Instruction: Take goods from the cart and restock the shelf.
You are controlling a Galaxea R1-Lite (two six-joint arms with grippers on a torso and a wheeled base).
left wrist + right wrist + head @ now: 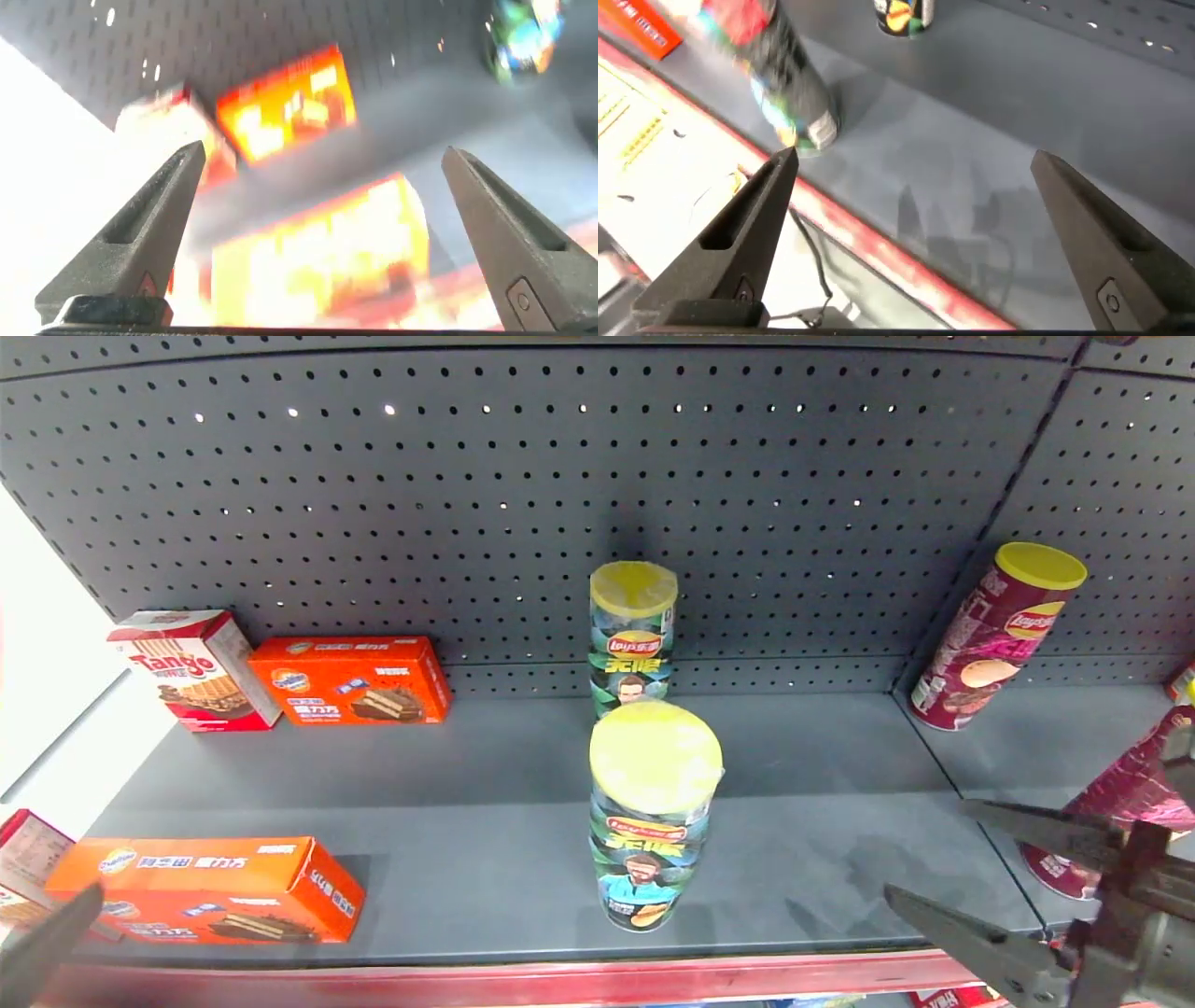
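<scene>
The right gripper (927,847), spread and empty, sits apart to the right of the front green chip can (653,821). The left gripper (324,149) is likewise splayed.

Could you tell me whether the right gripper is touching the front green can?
Apart. The head view shows bare shelf between the right gripper and the front green can.
</scene>
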